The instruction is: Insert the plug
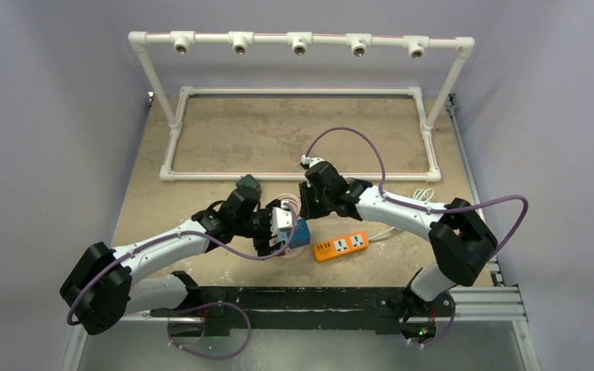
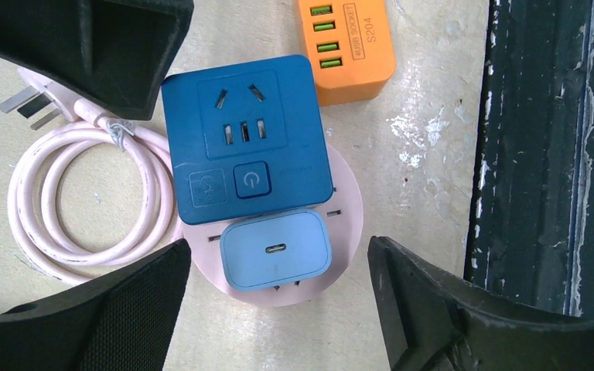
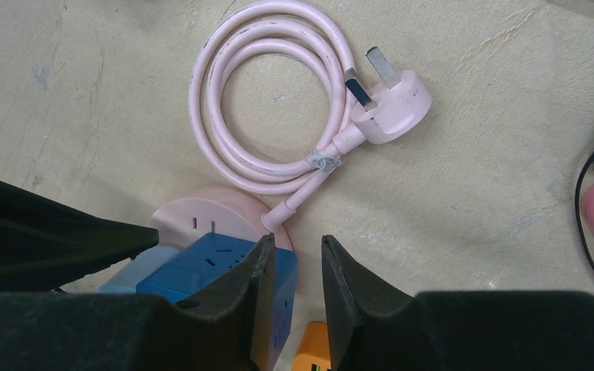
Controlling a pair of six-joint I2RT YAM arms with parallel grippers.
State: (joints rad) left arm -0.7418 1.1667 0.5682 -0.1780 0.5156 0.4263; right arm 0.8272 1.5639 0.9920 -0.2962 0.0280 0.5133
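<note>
**Near edge of the desk, about midway along it.** The dark blue adapter sits flat on the pink round socket base, its face turned up to my left wrist camera. A light blue charger sits on the same base, just beside it. I see no gap between adapter and base, so I judge this plug to be seated. Its pins are hidden, so I cannot confirm how deep it sits.

My left gripper hangs above the base with its fingers spread wide, one on either side, gripping nothing. My right gripper is over the adapter's edge. Its fingers are narrowly parted and nothing is between them.

The base's pink cord lies coiled on the desk, and its three-pin plug lies free with the prongs bare. The orange power strip lies just beside the base, its sockets unoccupied as far as I can see. If that plug is the one meant, its insertion is not yet begun.
</note>
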